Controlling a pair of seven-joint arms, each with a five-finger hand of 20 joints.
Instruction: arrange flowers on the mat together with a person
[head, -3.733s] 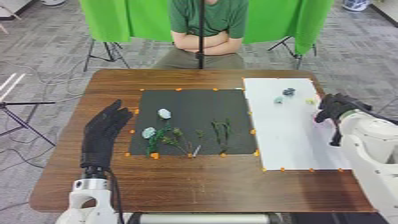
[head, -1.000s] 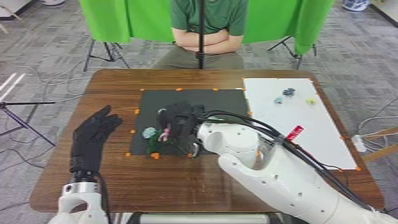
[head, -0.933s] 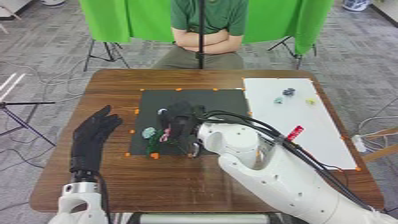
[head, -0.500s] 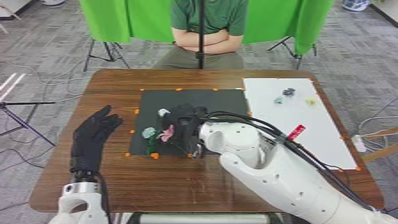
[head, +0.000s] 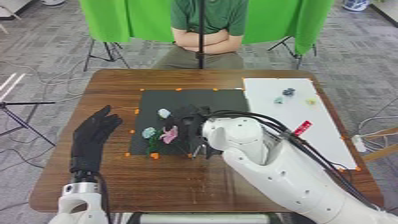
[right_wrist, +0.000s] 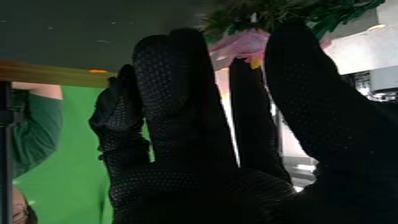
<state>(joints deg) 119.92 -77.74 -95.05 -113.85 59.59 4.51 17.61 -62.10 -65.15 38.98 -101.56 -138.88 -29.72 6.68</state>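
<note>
The left hand (head: 95, 134) is over the counter (head: 178, 187), fingers partly curled. On the black mat (head: 225, 100), the pink flower (head: 169, 134) sits beside the pale blue flower (head: 148, 132). Next, the right hand (head: 187, 119), fingers straight and thumb apart, should lift clear without brushing the petals.

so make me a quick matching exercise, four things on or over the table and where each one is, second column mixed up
Things:
1. pink flower
2. left hand
3. yellow flower
4. dark mat

Places:
A. on the white sheet
B. between the left hand and the white sheet
C. close to the right hand
D. left of the dark mat

Right pairs: 1-C, 2-D, 3-A, 4-B
</note>
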